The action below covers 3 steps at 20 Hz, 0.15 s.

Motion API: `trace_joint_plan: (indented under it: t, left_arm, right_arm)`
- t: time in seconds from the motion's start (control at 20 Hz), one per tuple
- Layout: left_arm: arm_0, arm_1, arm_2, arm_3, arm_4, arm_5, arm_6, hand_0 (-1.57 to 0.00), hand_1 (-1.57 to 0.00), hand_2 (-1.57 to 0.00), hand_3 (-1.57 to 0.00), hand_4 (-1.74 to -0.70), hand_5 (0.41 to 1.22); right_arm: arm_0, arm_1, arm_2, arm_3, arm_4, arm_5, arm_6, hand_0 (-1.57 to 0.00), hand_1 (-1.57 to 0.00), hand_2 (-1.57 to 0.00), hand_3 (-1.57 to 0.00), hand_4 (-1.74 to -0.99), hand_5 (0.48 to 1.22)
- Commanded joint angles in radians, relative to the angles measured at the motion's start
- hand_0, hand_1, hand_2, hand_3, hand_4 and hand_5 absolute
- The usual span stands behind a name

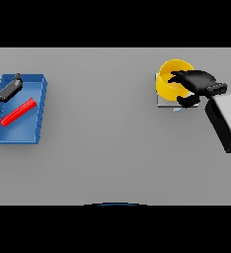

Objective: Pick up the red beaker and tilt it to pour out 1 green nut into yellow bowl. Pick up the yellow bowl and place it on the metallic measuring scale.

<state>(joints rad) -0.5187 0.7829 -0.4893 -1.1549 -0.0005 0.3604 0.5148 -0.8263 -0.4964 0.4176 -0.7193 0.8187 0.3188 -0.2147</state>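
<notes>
Head view: yellow bowl on the scale, right hand at its rim

Head view looks down on the grey table. At the far right stands the yellow bowl, upright, its round opening facing up. It sits on the metallic measuring scale, whose pale flat plate shows as a thin edge along the bowl's left and lower sides. Whether the green nut lies inside the bowl cannot be told, because the hand covers much of the opening.

The right hand comes in from the right on its white and grey arm. Its dark fingers reach over the bowl's right rim toward the middle of the opening, and the thumb curls below, against the outside of the bowl near the scale. Fingers and thumb appear to pinch the bowl's right wall between them, so the hand is grasping the bowl.

At the far left lies a blue tray, a shallow rectangle with raised walls. Inside it the red beaker lies on its side, slanting from lower left to upper right, well apart from the bowl.

The left hand shows at the picture's left edge, over the tray's upper left corner, just above the beaker and not touching it. Its dark fingers stretch out straight toward the upper right, released and holding nothing.
</notes>
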Motion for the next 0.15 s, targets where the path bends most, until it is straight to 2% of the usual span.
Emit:
trace_joint_plan:
  t: [0.0,0.1]
  left_arm:
    - [0.002,0.000,0.002,0.006,0.000,0.003,0.000,0.00,0.00,0.00,0.00,-0.72,0.665]
    - [0.006,0.002,0.004,0.001,0.008,-0.004,-0.004,0.00,0.00,0.00,0.00,-0.73,0.665]
  right_arm:
    - [0.002,0.000,-0.001,0.006,-0.001,0.004,0.002,-0.03,-0.03,-0.04,-0.19,-1.500,0.763]
    - [0.003,-0.002,-0.005,0.010,-0.007,0.021,0.012,-0.02,-0.02,-0.03,-0.15,-1.478,0.738]
